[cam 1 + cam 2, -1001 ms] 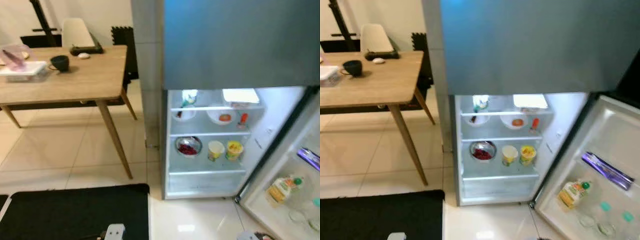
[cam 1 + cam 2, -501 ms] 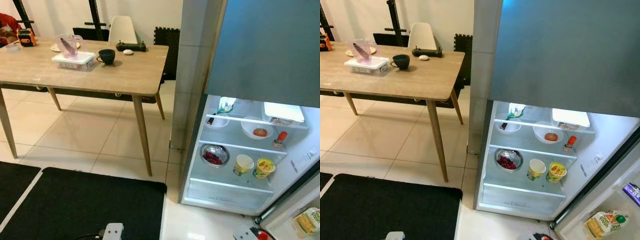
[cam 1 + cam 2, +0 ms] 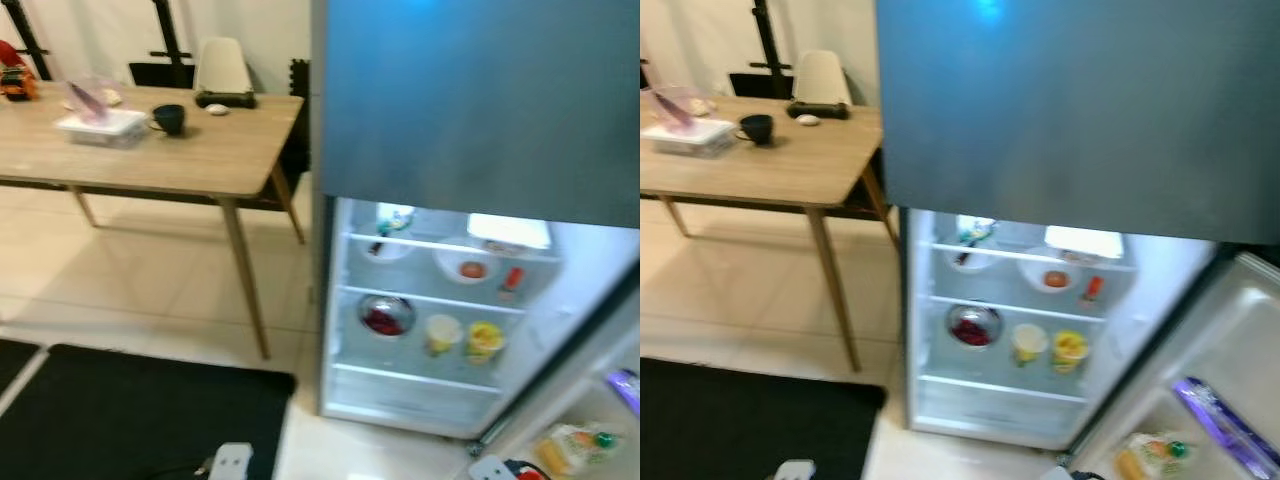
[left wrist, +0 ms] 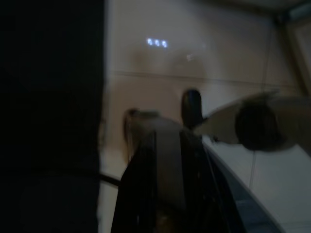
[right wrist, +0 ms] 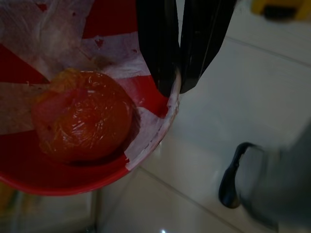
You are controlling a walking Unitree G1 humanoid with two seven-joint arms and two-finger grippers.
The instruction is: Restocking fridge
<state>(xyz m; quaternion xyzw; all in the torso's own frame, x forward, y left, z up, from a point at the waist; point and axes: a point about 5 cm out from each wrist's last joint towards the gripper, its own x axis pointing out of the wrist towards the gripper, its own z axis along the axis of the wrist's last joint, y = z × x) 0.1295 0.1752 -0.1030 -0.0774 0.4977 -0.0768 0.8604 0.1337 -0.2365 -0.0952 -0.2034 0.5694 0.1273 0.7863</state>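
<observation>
A wooden table (image 3: 150, 150) stood at the left, close to the open fridge (image 3: 440, 310). The left gripper (image 4: 167, 165) hung idle; whether it was clenched I cannot tell. The right gripper (image 5: 175, 90) pinched the rim of a red bowl (image 5: 97, 170) holding a wrapped tomato (image 5: 82, 121). Gripped by one edge, the bowl could have tipped and spilled the tomato.

home kitchen, open stocked fridge (image 3: 440, 320), wooden dining table (image 3: 150, 160), tiled floor (image 3: 150, 290)
</observation>
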